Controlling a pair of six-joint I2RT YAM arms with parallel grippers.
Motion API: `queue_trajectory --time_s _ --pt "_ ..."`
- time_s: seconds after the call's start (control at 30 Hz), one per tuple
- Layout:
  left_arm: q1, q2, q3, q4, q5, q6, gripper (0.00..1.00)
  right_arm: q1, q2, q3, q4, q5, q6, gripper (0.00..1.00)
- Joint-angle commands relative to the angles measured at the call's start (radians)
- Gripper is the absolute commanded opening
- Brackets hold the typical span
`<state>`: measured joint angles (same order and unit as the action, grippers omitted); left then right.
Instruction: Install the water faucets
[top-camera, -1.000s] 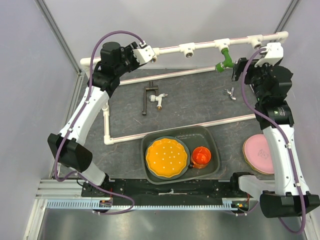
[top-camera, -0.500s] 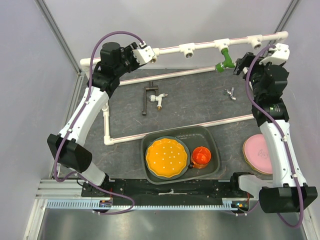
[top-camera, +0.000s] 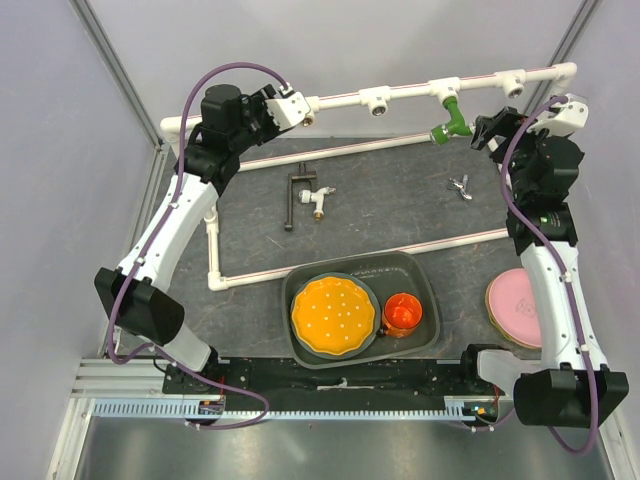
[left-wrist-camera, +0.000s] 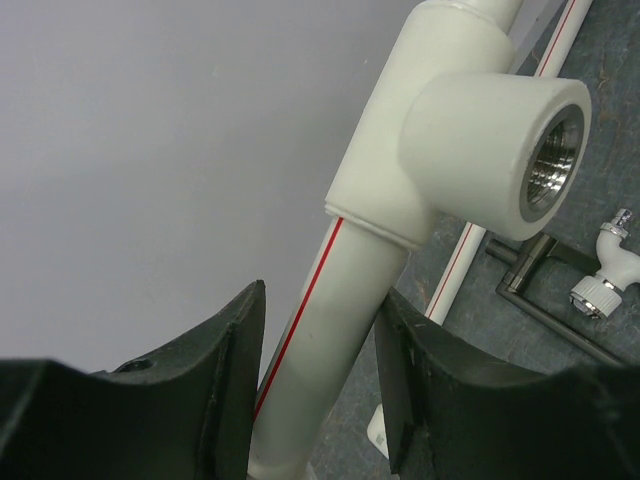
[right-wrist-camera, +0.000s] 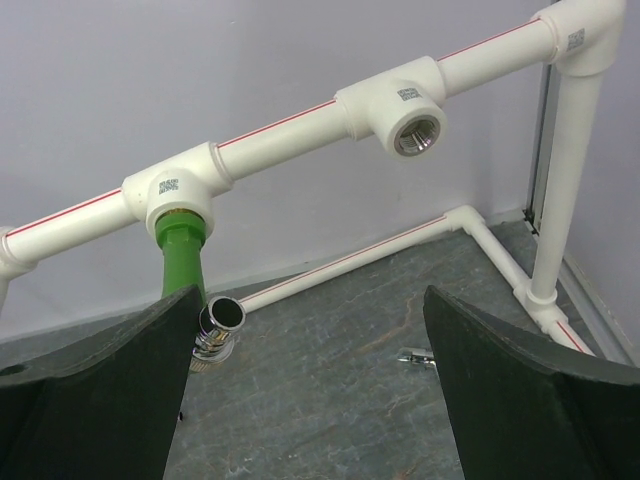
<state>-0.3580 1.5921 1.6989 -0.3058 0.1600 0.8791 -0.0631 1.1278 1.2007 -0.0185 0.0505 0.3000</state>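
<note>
My left fingers (left-wrist-camera: 225, 400) are half closed about the top pipe (left-wrist-camera: 330, 330) of the white frame, one on either side, just below an open tee socket (left-wrist-camera: 500, 150). I judge that this is a bracing hold: it keeps the frame from turning while taps are screwed in, and it leaves the threaded mouth uncovered.

My right fingers (right-wrist-camera: 100, 390) are spread wide and hold nothing. They hang just beside the green faucet (right-wrist-camera: 183, 262), which is seated in its tee and hangs down from it, with its silver tip (right-wrist-camera: 220, 325) at the low end. From how it sits I take that one as still being screwed in, and the wide spread suits a fresh grip, not a final release.

Farther along the top pipe, two more sockets (top-camera: 377, 101) are bare; the nearest one to my right fingers (right-wrist-camera: 410, 125) shows its metal thread.

The other three faucets lie on the dark table (top-camera: 400, 215), inside the frame, two side by side and one well apart. The dark faucet (top-camera: 310, 197) and the white one are nearer my left side, below the socket I brace. The tiny silvery faucet (top-camera: 460, 186) lies under my right arm, and I judge it the easier reach for the free fingers.
</note>
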Motion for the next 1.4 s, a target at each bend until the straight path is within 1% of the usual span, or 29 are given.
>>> queue_trajectory --time_s 0.0,0.03,0.1,0.13,0.17,0.2,0.27,0.33,0.37,0.43,0.47,0.53,0.57,0.6,0.63,0.67,0.7,0.77,0.8,0.83,0.87,0.93,0.97,1.07,1.23,1.3,1.37 --pt "-0.007 -0.029 -0.013 -0.052 -0.004 -0.112 0.02 -0.037 0.010 0.000 -0.118 0.048 -0.113 0.98" --pt "-0.007 -0.029 -0.013 -0.052 -0.004 -0.112 0.02 -0.037 -0.011 0.029 -0.117 0.013 -0.180 0.98" --pt "-0.007 -0.029 -0.015 -0.052 -0.004 -0.112 0.02 -0.032 -0.034 0.068 -0.135 -0.029 -0.246 0.98" --pt "-0.006 -0.027 -0.013 -0.052 -0.005 -0.112 0.02 -0.026 -0.040 0.104 -0.139 -0.078 -0.327 0.98" --pt "-0.007 -0.027 -0.016 -0.052 -0.002 -0.112 0.02 -0.009 -0.046 0.121 -0.156 -0.090 -0.366 0.98" --pt "-0.007 -0.027 -0.015 -0.052 -0.004 -0.112 0.02 0.005 -0.055 0.138 -0.172 -0.090 -0.405 0.98" --pt "-0.007 -0.026 -0.015 -0.052 -0.004 -0.112 0.02 0.057 -0.062 0.186 -0.228 -0.080 -0.540 0.98" --pt "-0.006 -0.029 -0.015 -0.052 -0.002 -0.114 0.02 0.109 -0.068 0.204 -0.254 -0.057 -0.622 0.98" --pt "-0.007 -0.027 -0.015 -0.050 -0.001 -0.112 0.02 0.150 -0.072 0.207 -0.285 -0.025 -0.719 0.98" --pt "-0.007 -0.029 -0.013 -0.049 0.001 -0.114 0.02 0.195 -0.080 0.212 -0.325 -0.002 -0.809 0.98" --pt "-0.006 -0.029 -0.015 -0.050 0.001 -0.114 0.02 0.241 -0.083 0.212 -0.355 0.021 -0.875 0.98" --pt "-0.007 -0.029 -0.016 -0.050 -0.004 -0.112 0.02 0.285 -0.089 0.212 -0.397 0.083 -0.949 0.98" --pt "-0.007 -0.030 -0.016 -0.050 -0.005 -0.112 0.02 0.336 -0.091 0.212 -0.428 0.113 -1.014 0.98" --pt "-0.007 -0.030 -0.016 -0.052 -0.004 -0.114 0.02 0.360 -0.091 0.208 -0.439 0.202 -1.048 0.98" --pt "-0.006 -0.029 -0.016 -0.052 -0.002 -0.114 0.02 0.385 -0.089 0.195 -0.448 0.254 -1.081 0.98" --pt "-0.006 -0.029 -0.015 -0.050 0.003 -0.115 0.02 0.443 -0.085 0.188 -0.454 0.311 -1.120 0.98" --pt "-0.006 -0.027 -0.013 -0.050 0.004 -0.118 0.02 0.471 -0.068 0.180 -0.451 0.447 -1.186 0.98" --pt "-0.009 -0.026 -0.008 -0.052 0.007 -0.120 0.02 0.534 -0.046 0.160 -0.416 0.559 -1.257 0.98" --pt "-0.007 -0.024 -0.008 -0.050 0.010 -0.121 0.02 0.549 -0.024 0.151 -0.390 0.606 -1.332 0.98" --pt "-0.010 -0.026 -0.007 -0.050 0.009 -0.121 0.02 0.563 -0.013 0.128 -0.355 0.694 -1.370 0.98" --pt "-0.009 -0.027 -0.007 -0.050 0.009 -0.121 0.02 0.583 0.000 0.122 -0.290 0.725 -1.406 0.98" --pt "-0.010 -0.026 -0.007 -0.050 0.006 -0.120 0.02 0.591 0.042 0.123 -0.236 0.776 -1.493 0.98" --pt "-0.010 -0.027 -0.007 -0.052 0.003 -0.120 0.02 0.591 0.056 0.128 -0.198 0.779 -1.516 0.98" --pt "-0.010 -0.029 -0.008 -0.050 0.004 -0.120 0.02 0.591 0.124 0.166 -0.155 0.813 -1.579 0.98" --pt "-0.010 -0.030 -0.008 -0.050 0.006 -0.120 0.02 0.577 0.237 0.203 -0.077 0.844 -1.639 0.98" --pt "-0.009 -0.035 -0.015 -0.052 0.004 -0.117 0.02 0.548 0.274 0.209 -0.061 0.848 -1.644 0.98" --pt "-0.010 -0.038 -0.019 -0.050 0.001 -0.114 0.02 0.527 0.288 0.192 0.004 0.844 -1.667 0.98"
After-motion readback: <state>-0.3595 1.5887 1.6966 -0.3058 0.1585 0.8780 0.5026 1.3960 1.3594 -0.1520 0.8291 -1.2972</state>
